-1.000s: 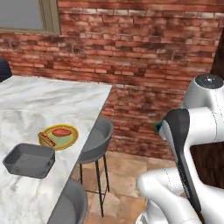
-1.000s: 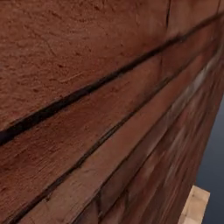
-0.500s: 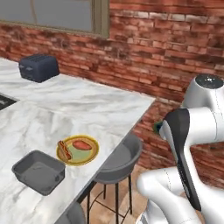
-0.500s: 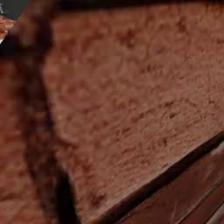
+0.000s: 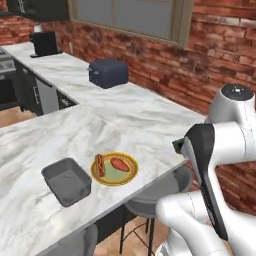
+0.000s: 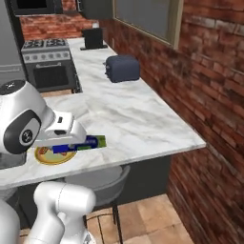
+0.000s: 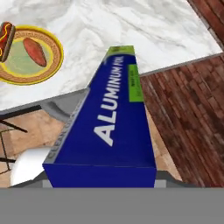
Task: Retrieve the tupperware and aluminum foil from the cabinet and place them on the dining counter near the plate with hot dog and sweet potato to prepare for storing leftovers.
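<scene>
The foil [image 7: 111, 127] is in my claw [image 6: 66, 138]: a long blue box with white lettering and a green strip, clamped between my fingers and carried level in the air. In the right base view the foil [image 6: 81, 144] sticks out from under my hand, above the near edge of the counter [image 6: 128, 119]. In the hand view its far end reaches over the counter's edge, with brick wall below to the right.

The tupperware [image 5: 66, 181] sits on the counter [image 5: 45, 145], lidless, just beside the plate [image 5: 114, 169], apart from it. The plate holds the hot dog [image 5: 100, 164] and the sweet potato [image 5: 119, 164], side by side. In the hand view the plate [image 7: 30, 54] lies off to the left of the box.

A dark toaster [image 5: 108, 73] stands farther along the counter, near the brick wall. A grey stool [image 5: 155, 192] is tucked under the counter's edge.
</scene>
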